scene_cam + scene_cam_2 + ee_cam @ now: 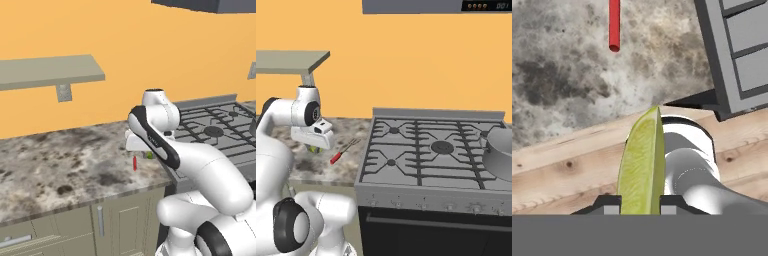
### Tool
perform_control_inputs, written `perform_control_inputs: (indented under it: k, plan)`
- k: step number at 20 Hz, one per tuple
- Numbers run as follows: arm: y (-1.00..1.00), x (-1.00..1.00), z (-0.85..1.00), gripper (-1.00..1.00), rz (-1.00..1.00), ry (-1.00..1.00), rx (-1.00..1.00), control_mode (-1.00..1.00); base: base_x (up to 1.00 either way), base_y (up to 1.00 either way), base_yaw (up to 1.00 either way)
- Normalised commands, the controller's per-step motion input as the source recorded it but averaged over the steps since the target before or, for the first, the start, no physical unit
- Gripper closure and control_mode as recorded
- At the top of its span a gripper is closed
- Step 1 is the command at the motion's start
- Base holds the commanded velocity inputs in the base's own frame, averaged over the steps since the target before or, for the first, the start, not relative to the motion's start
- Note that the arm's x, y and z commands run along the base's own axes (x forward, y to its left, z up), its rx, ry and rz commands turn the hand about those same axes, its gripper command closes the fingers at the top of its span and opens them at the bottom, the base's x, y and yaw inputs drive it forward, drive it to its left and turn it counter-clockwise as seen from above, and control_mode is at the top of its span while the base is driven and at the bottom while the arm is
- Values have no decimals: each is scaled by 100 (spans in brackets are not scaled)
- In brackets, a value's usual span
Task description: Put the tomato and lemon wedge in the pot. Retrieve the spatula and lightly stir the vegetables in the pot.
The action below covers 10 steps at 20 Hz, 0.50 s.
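My gripper (641,205) is shut on the lemon wedge (642,165), a yellow-green slice standing upright between the two fingertips. From the right base view the wedge (316,149) hangs under the hand (312,136), just above the counter left of the stove. The spatula (337,157) lies on the counter close by, red handle toward the front edge and pale slotted head toward the stove; its handle end (614,30) shows ahead of the hand. The grey metal pot (501,152) stands on the stove's right side, far from the gripper. The tomato is out of view.
The speckled stone counter (55,165) stretches left of the gas stove (431,150), whose raised grates lie between the hand and the pot. A grey wall shelf (50,70) hangs above the counter. A range hood (421,6) sits overhead.
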Motion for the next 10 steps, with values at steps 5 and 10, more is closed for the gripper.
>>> perform_control_inputs:
  k: [5,10]
  plan:
    - [0,0,0,100,0,0,0,100,0,-2,0]
    - [0,0,0,100,0,0,0,100,-39,-63,-1]
